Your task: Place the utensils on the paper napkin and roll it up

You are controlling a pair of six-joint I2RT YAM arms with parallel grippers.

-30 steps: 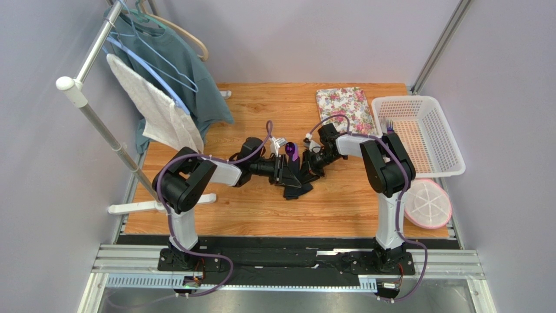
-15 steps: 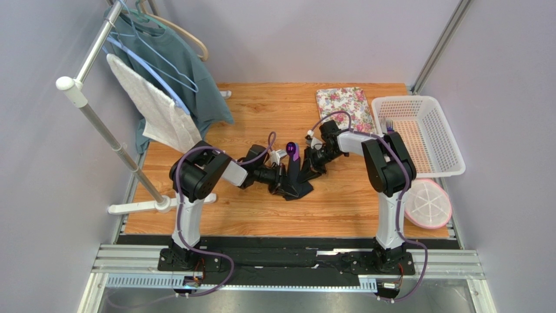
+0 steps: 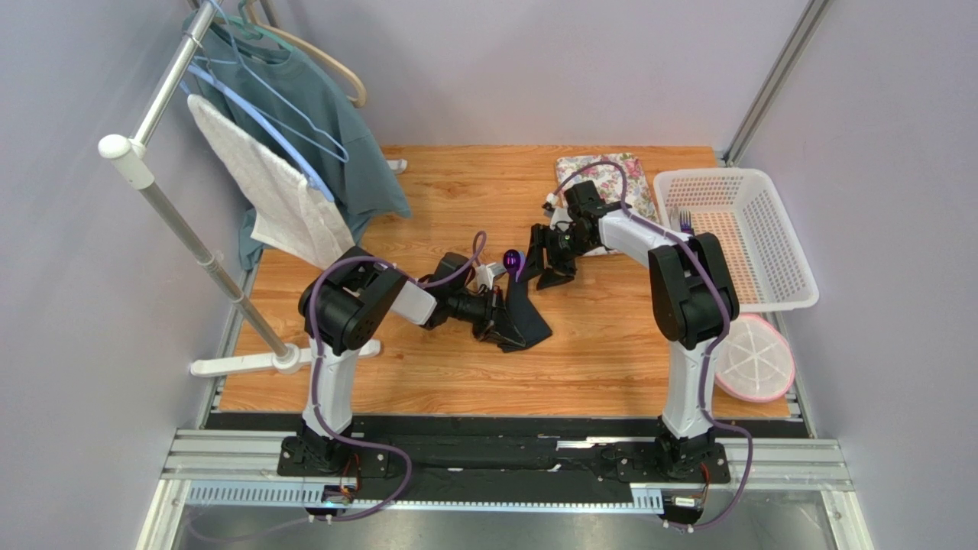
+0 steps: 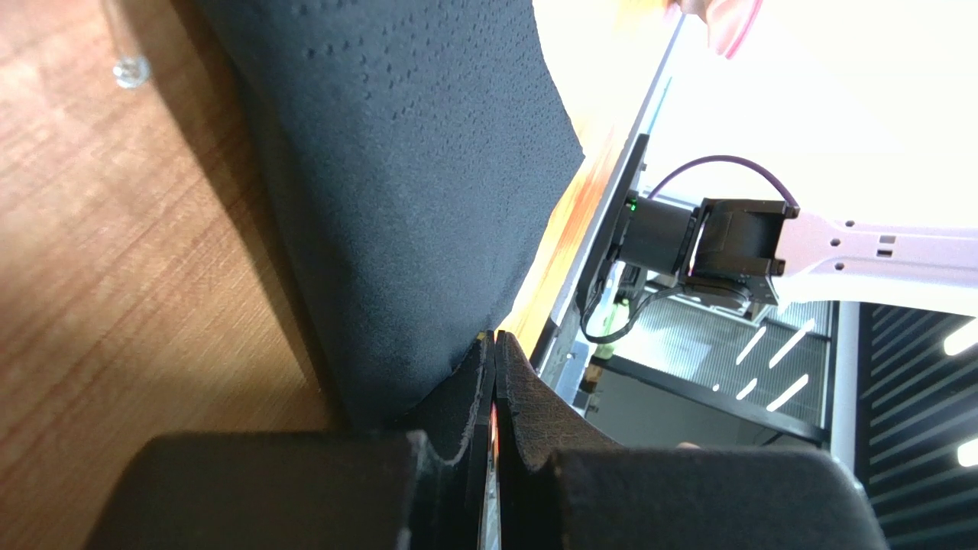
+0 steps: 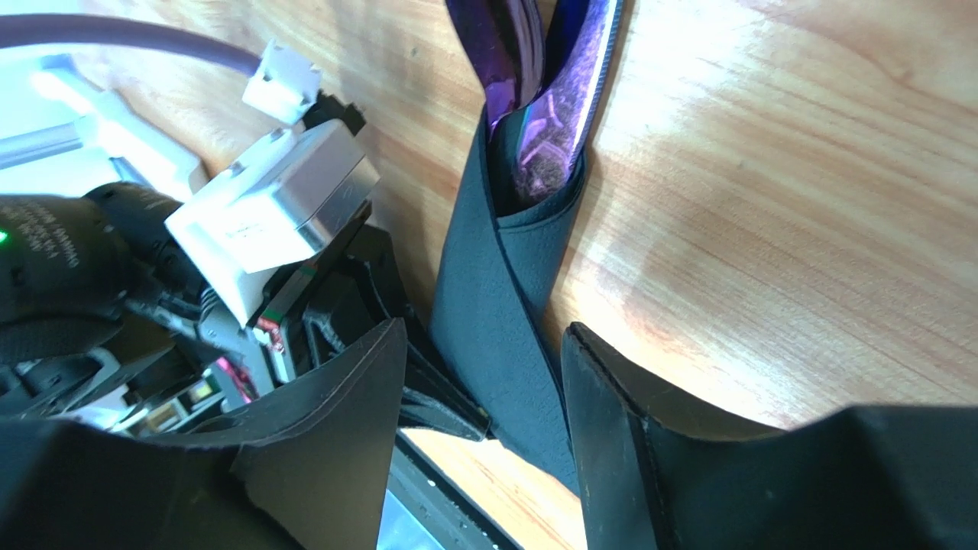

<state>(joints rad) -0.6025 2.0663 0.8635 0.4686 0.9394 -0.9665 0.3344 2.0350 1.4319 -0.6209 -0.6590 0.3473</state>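
Observation:
The black paper napkin (image 3: pixel 526 312) lies partly rolled at the middle of the table, with the purple utensils (image 3: pixel 515 265) sticking out of its far end. My left gripper (image 3: pixel 497 316) is shut on the napkin's near-left edge. In the left wrist view the napkin (image 4: pixel 402 172) runs down into the closed fingertips of the left gripper (image 4: pixel 496 344). My right gripper (image 3: pixel 549 259) stands open just right of the roll's far end. In the right wrist view the napkin roll (image 5: pixel 496 298) passes between the spread fingers of the right gripper (image 5: pixel 483 332), and the utensils (image 5: pixel 540 103) show at its mouth.
A floral mat (image 3: pixel 606 181) lies at the back, beside a white basket (image 3: pixel 746 235) with a purple fork-like piece (image 3: pixel 685 215) in its corner. A pink-rimmed round dish (image 3: pixel 752 358) sits at the right edge. A clothes rack with a shirt and towel (image 3: pixel 287 149) stands left.
My right gripper has opened, let go of the roll and drawn back toward the far side. My left gripper closed on the napkin and stayed there.

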